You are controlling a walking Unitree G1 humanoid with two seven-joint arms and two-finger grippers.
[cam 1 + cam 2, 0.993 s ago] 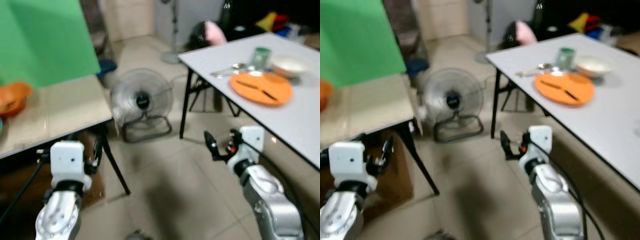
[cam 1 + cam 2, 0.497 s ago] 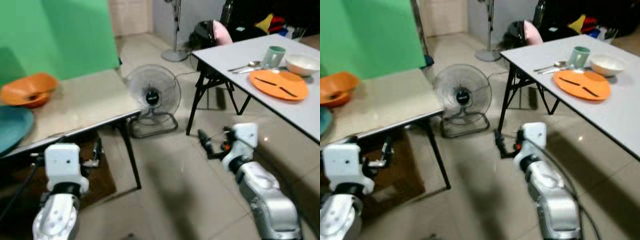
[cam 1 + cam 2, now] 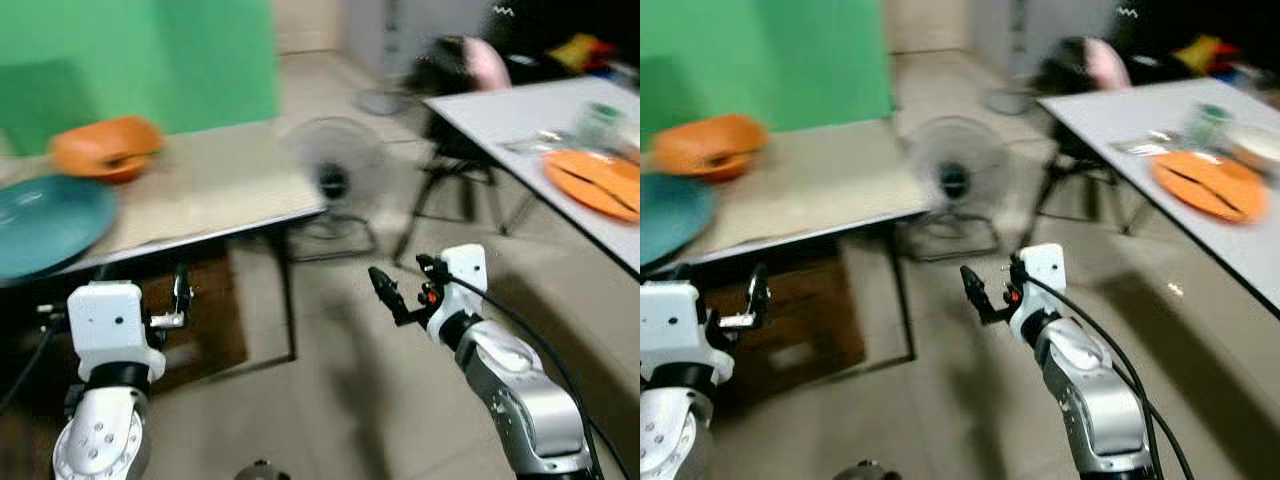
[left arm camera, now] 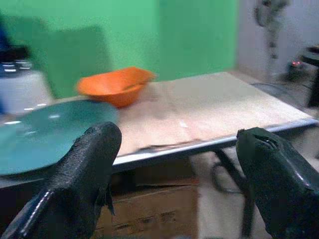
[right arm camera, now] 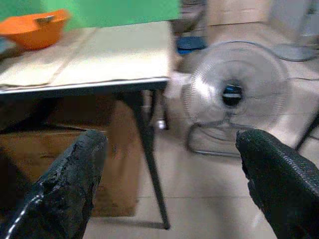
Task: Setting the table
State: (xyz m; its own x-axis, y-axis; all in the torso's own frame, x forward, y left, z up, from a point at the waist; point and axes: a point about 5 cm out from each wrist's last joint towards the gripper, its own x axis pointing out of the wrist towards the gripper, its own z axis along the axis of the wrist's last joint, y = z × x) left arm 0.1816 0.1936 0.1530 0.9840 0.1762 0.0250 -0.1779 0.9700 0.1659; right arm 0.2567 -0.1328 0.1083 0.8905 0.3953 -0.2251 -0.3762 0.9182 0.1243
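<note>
View has swung left: teal plate [image 3: 45, 222] now nearer; left claw [image 4: 174, 184] and right claw [image 5: 172, 186] both agape, empty

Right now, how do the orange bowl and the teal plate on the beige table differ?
The orange bowl is deep with raised walls; the teal plate is wide and shallow. The bowl sits farther back on the beige table, close to the green backdrop, while the plate lies nearer the front edge. The plate looks the broader of the two. Both rest on the same table, close together, untouched by the left gripper.
</note>
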